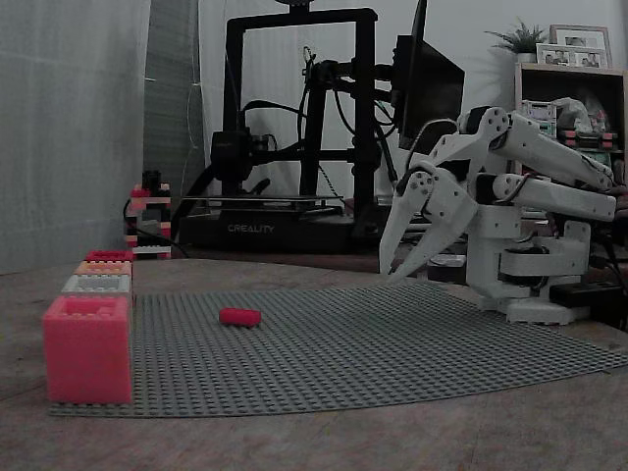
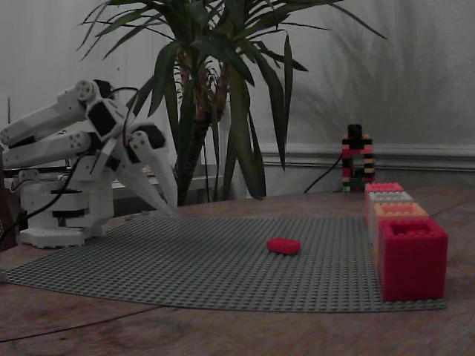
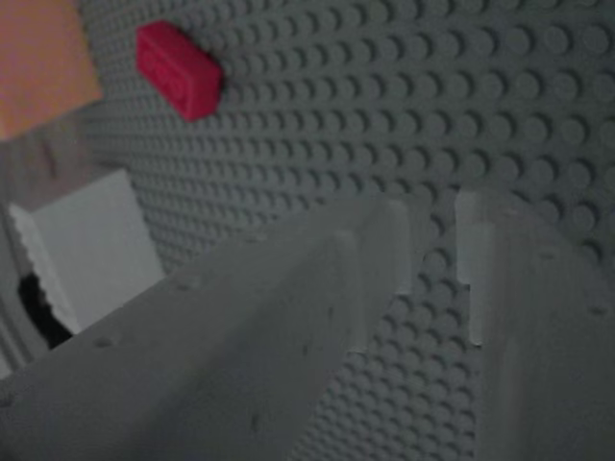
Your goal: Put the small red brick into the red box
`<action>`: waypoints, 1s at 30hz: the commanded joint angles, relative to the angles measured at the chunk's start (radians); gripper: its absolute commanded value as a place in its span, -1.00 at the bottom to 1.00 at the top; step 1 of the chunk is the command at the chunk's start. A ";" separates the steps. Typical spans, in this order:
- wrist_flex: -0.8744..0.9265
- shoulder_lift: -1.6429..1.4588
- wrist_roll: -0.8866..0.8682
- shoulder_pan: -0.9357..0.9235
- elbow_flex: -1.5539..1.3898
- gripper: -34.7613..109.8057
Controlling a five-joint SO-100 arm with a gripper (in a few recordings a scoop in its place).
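The small red brick [image 1: 239, 316] [image 2: 283, 245] lies flat on the grey baseplate [image 1: 392, 343] [image 2: 185, 259], about midway along it; the wrist view has it at the top left [image 3: 180, 69]. The red box [image 2: 412, 256] is the nearest of a row of boxes in one fixed view and the farthest [image 1: 108, 255] in the other. My white gripper [image 1: 391, 274] [image 2: 170, 211] [image 3: 432, 206] hangs tips-down just above the baseplate's edge near the arm's base, well away from the brick. Its fingers stand a narrow gap apart with nothing between them.
The row also holds a pinkish-coral box [image 1: 86, 348], a white box [image 1: 96, 285] and an orange box [image 1: 103, 267] [image 3: 38, 58]. A red-and-white brick stack [image 1: 147, 221] [image 2: 356, 159] stands behind the row. A 3D printer [image 1: 294, 128] and a plant [image 2: 215, 96] are behind the table.
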State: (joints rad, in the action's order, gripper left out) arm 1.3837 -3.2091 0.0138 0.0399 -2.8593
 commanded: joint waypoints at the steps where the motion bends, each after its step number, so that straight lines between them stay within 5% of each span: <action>1: 0.021 -0.011 -0.017 0.014 -0.002 -0.52; 19: -0.011 -0.002 -0.020 0.012 -0.005 -0.52; 24: -0.124 0.245 -0.018 0.012 0.144 -0.52; 30: -0.186 0.729 0.388 0.012 0.509 -0.52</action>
State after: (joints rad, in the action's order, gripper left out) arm 1.2210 -2.6492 0.1396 0.0383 -2.5556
